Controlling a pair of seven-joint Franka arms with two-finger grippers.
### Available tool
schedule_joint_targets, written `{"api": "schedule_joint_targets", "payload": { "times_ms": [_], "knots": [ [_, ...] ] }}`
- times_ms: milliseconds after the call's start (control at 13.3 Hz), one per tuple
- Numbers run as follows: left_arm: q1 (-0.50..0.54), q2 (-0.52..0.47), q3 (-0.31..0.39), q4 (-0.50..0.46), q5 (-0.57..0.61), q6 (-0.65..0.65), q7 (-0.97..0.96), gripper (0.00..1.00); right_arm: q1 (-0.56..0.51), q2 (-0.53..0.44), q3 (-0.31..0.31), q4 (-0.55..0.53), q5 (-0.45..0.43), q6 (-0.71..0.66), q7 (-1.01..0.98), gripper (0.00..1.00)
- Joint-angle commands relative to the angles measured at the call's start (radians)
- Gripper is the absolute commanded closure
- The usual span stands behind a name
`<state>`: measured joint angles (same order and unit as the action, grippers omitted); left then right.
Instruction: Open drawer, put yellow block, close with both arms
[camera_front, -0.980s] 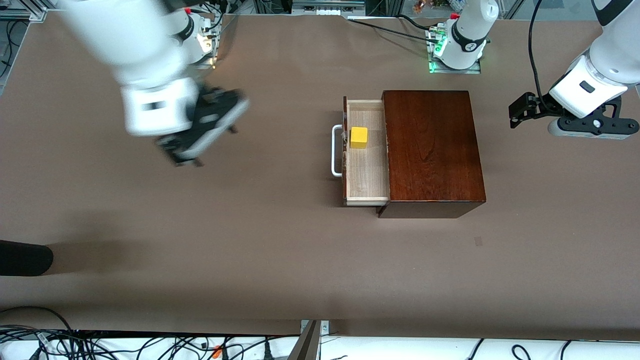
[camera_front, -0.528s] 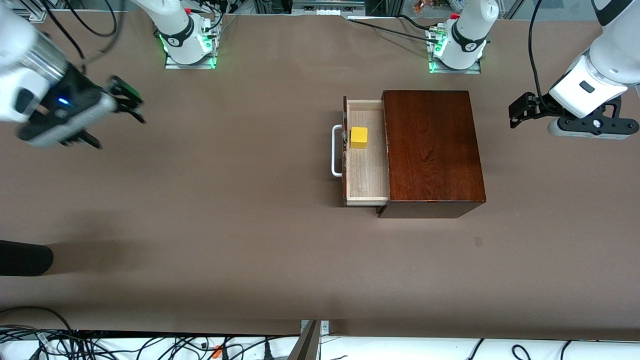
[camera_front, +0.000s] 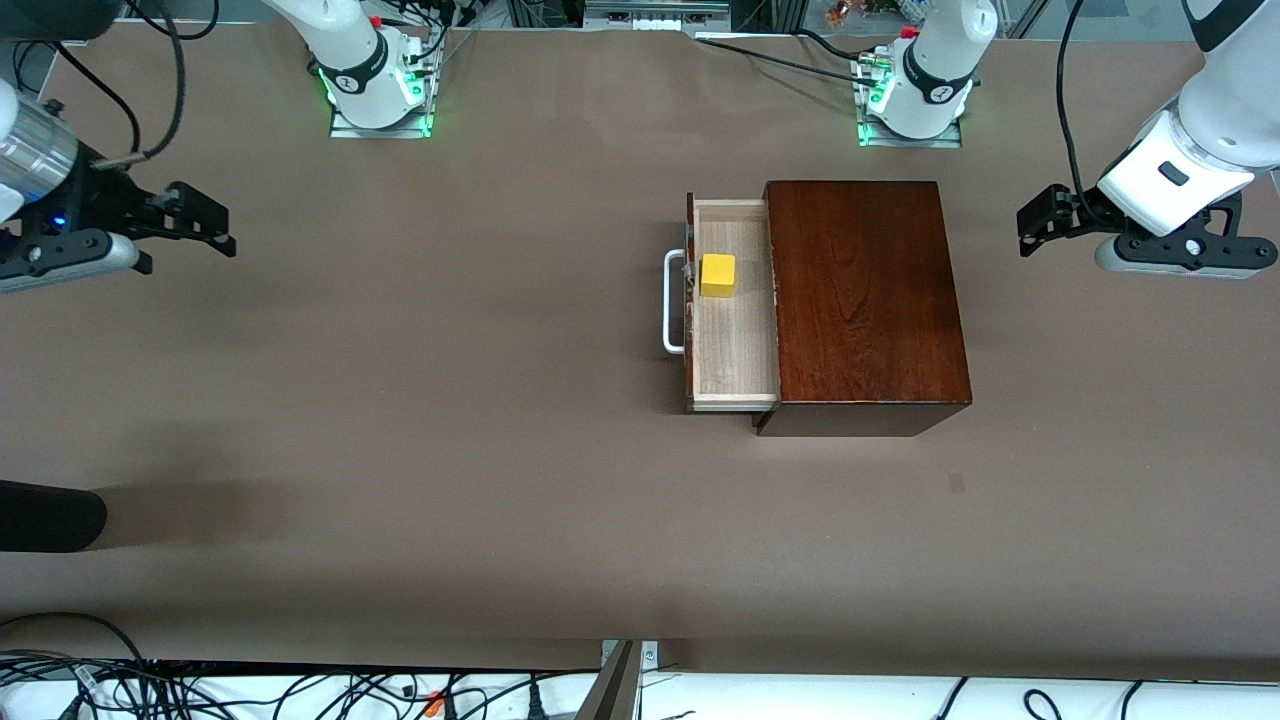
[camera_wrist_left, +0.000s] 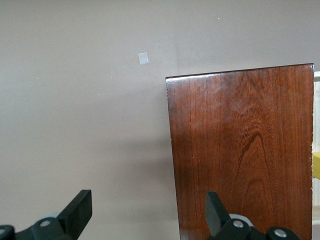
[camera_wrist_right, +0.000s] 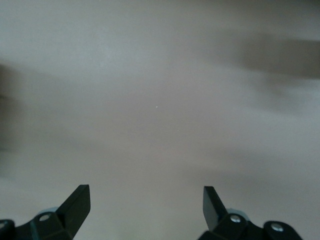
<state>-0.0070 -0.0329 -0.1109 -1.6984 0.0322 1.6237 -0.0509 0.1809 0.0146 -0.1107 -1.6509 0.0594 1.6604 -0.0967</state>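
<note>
The drawer (camera_front: 735, 340) stands pulled out of the dark wooden box (camera_front: 860, 300), its white handle (camera_front: 670, 300) facing the right arm's end of the table. Inside it, close to the drawer front, lies the yellow block (camera_front: 717, 275). My left gripper (camera_front: 1028, 228) hangs open and empty over the table at the left arm's end, apart from the box. In the left wrist view the left gripper (camera_wrist_left: 148, 205) is spread wide with the box (camera_wrist_left: 245, 150) ahead. My right gripper (camera_front: 222, 228) hovers open and empty over bare table at the right arm's end, and shows the same (camera_wrist_right: 146, 200) in its wrist view.
A black rounded object (camera_front: 50, 515) juts in at the right arm's end, nearer the camera. Cables (camera_front: 300, 690) run along the table's nearest edge. A small mark (camera_front: 957, 482) lies on the table nearer the camera than the box. Arm bases (camera_front: 375, 80) (camera_front: 915, 90) stand along the farthest edge.
My right arm has swung away from the table's middle out to its own end. The left arm, the drawer and the yellow block have not moved.
</note>
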Motion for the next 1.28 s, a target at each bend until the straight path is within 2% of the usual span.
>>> {"api": "schedule_joint_targets", "payload": {
  "times_ms": [0,301,1206],
  "knots": [
    [0.009,-0.025,-0.006,-0.018,-0.014,-0.005,0.005,0.0,0.0,0.007,0.0,-0.006,-0.001,0.016,0.054,0.0],
    [0.007,-0.025,-0.006,-0.018,-0.014,-0.005,0.005,0.0,0.012,0.021,0.005,0.011,-0.062,-0.002,0.038,0.0],
    [0.007,-0.025,-0.006,-0.018,-0.014,-0.005,0.003,0.0,0.009,0.057,-0.001,0.049,-0.055,0.033,0.038,0.0]
  ]
}}
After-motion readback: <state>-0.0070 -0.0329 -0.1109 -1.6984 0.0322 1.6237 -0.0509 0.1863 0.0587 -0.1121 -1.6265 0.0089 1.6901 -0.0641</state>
